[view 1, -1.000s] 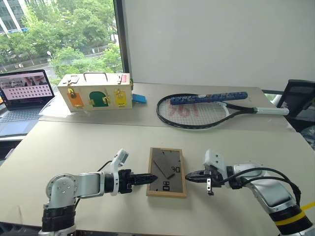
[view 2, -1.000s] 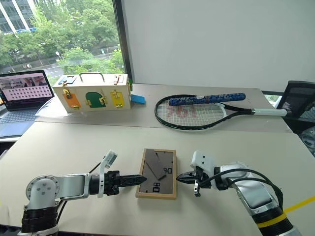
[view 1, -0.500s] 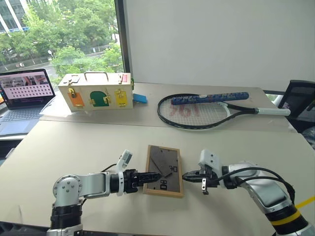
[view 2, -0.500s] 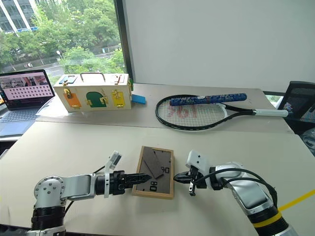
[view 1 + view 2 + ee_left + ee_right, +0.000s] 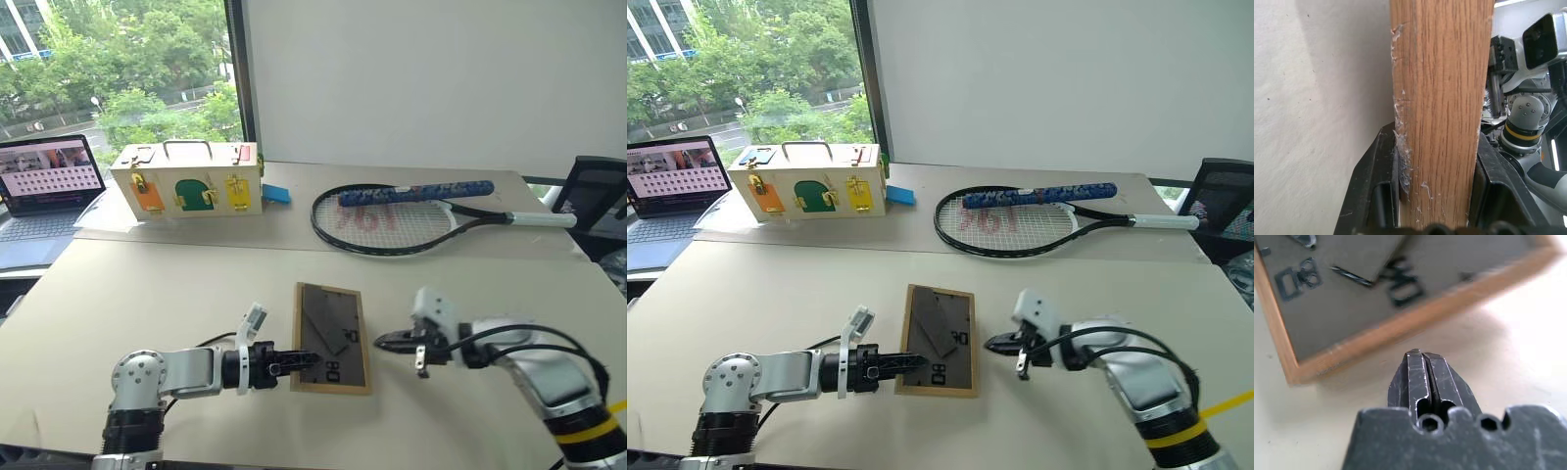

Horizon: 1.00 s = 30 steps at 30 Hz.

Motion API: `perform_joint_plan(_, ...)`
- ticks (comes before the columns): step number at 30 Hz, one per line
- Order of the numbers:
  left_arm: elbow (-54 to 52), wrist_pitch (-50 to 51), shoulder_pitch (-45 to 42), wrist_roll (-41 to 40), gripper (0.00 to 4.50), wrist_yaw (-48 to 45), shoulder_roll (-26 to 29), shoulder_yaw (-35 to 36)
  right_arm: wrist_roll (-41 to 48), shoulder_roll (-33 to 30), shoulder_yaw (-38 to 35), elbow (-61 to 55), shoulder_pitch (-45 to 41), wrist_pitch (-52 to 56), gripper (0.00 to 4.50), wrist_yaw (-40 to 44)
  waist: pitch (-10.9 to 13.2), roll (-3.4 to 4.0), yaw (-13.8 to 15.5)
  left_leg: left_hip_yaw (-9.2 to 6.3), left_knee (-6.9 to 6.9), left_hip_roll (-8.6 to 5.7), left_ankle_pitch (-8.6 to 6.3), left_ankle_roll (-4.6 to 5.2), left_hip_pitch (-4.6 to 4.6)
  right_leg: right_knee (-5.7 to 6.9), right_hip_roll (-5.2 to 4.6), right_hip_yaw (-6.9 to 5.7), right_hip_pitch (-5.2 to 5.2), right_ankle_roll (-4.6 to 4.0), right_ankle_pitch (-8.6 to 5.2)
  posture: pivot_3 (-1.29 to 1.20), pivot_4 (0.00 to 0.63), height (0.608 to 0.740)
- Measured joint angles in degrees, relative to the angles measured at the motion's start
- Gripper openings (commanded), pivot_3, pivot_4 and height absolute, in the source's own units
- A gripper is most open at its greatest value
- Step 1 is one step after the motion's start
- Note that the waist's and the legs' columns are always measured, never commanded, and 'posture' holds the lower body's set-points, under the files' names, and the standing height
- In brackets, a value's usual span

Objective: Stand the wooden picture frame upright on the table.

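Grasp step: my left claw [image 5: 297, 362] clamped on wooden picture frame [image 5: 331, 336], near-left edge; frame's left side raised off worktop [image 5: 147, 294], grey backing up. My right claw [image 5: 384, 342] closed, empty, just right of frame. Next: tilt frame upright onto prop leg [image 5: 327, 324].

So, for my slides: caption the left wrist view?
Left claw shut on the frame's wooden edge.

Left gripper [image 5: 306, 359] closed onto frame's [image 5: 333, 335] left rim; frame's left side lifted off the table [image 5: 147, 294]. Right gripper [image 5: 382, 341] backed off right, clear of frame.
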Motion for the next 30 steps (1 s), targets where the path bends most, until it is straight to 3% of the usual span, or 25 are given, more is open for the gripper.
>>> perform_joint_plan(5, 2.1, -1.5, -6.4, 0.1, 1.16, -6.3, 5.9, 1.2, 10.5, 2.9, -9.4, 0.0, -7.2, 8.7, 0.00, -3.5, 0.1, -0.09, -0.9, -0.04, -0.05, 0.00, 0.01, -0.02, -0.07, 0.02, 0.01, 0.00, -0.03, -0.01, 0.00, 0.00, 0.150, 0.735)
perform_joint_plan(9, 2.1, -1.4, -10.3, 4.2, 1.16, -16.5, 9.0, -1.1, 17.9, 6.7, -8.9, -2.6, -12.6, 15.8, 1.12, -5.5, 0.1, -0.10, -1.1, -0.06, -0.17, 0.00, 0.00, -0.02, -0.25, -0.04, 0.02, -0.06, -0.18, -0.03, -0.01, 0.00, 0.150, 0.735)
perform_joint_plan(19, 4.5, -4.1, -16.4, 18.1, 1.16, -32.4, 9.9, -8.8, 18.7, 8.7, -1.7, -2.7, -19.3, 17.0, 4.49, -6.0, 0.1, -0.09, -0.6, -0.07, -0.15, 0.01, 0.00, -0.02, -0.44, -0.03, 0.02, -0.11, -0.36, -0.03, -0.01, 0.00, 0.150, 0.735)
perform_joint_plan(30, 6.9, -5.3, -19.0, 26.0, 1.16, -38.3, 6.2, -11.0, 16.5, 9.0, 6.7, -2.2, -19.8, 14.1, 4.49, 0.7, 0.1, -0.09, -0.4, -0.08, -0.14, 0.01, 0.01, -0.02, -0.47, 0.02, 0.03, -0.11, -0.39, -0.02, -0.01, 0.00, 0.150, 0.735)
